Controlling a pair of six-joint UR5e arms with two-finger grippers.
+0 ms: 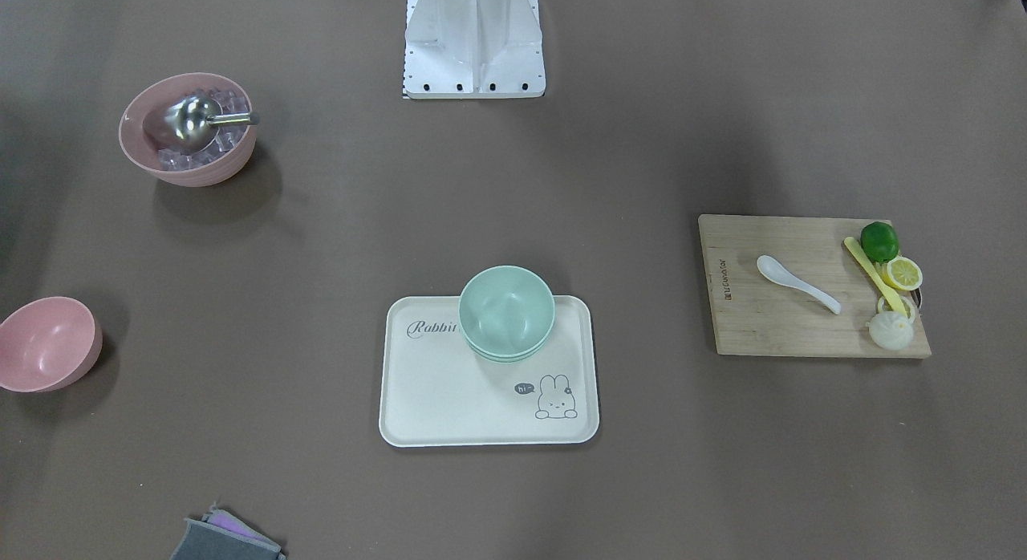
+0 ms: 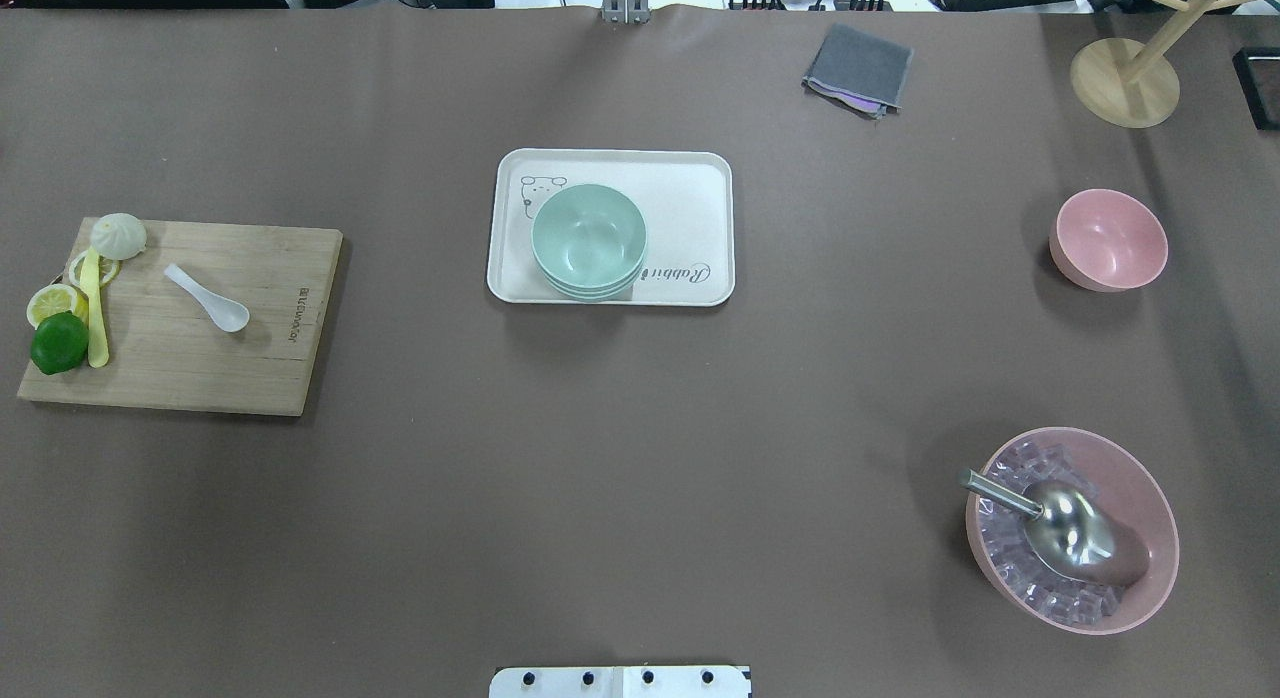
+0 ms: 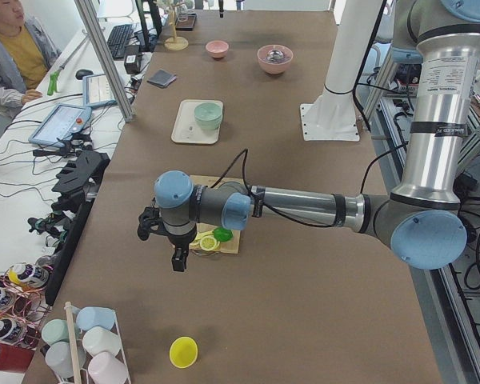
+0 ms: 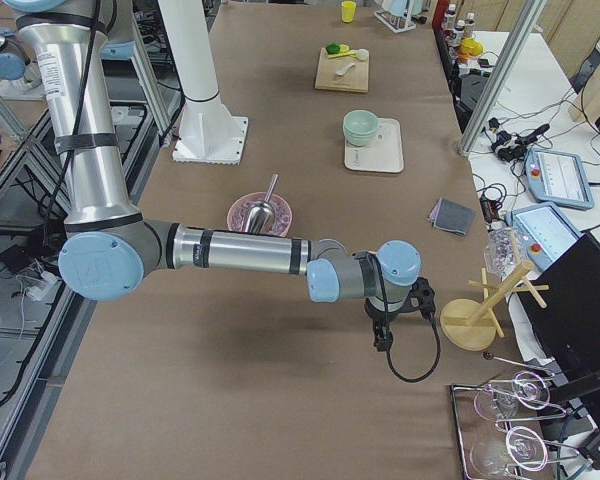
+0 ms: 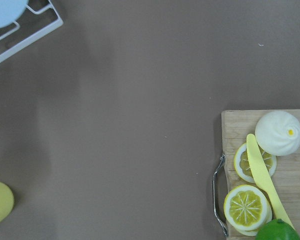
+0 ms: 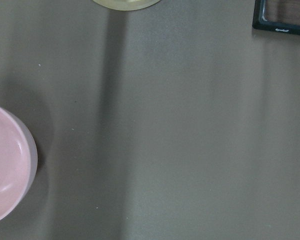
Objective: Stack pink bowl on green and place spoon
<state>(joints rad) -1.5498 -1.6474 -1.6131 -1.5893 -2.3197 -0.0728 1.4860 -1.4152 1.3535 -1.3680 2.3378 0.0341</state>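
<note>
Bench (image 2: 640,428): flat top under a dull brown sheet.
Pink bowl (image 2: 1110,240): round and deep, smooth matte finish, empty. It stands upright, alone on the bare bench on the robot's right, well apart from the tray.
Green bowl (image 2: 588,238): pale mint and matte, with the same round shape. It is empty, and the rims of like bowls show nested under it. It sits on the tray's half nearer the robot.
Spoon (image 2: 208,298): white and glossy, a short soup-spoon shape. It lies flat on the board on the robot's left, apart from the fruit.
Tray (image 2: 690,208): cream rectangle with rounded corners and a low lip, printed with a rabbit drawing.
Board (image 2: 200,368): pale grained wood. A lime (image 2: 60,343), lemon slices (image 2: 55,300), a yellow knife (image 2: 95,318) and a white bun (image 2: 118,235) line its outer end.
Left hand (image 3: 166,236): hangs over the bench by the board's outer end. I cannot tell whether its fingers are apart or together.
Right hand (image 4: 395,315): hangs near a wooden stand (image 2: 1125,83), past the pink bowl. I cannot tell its finger state either.
</note>
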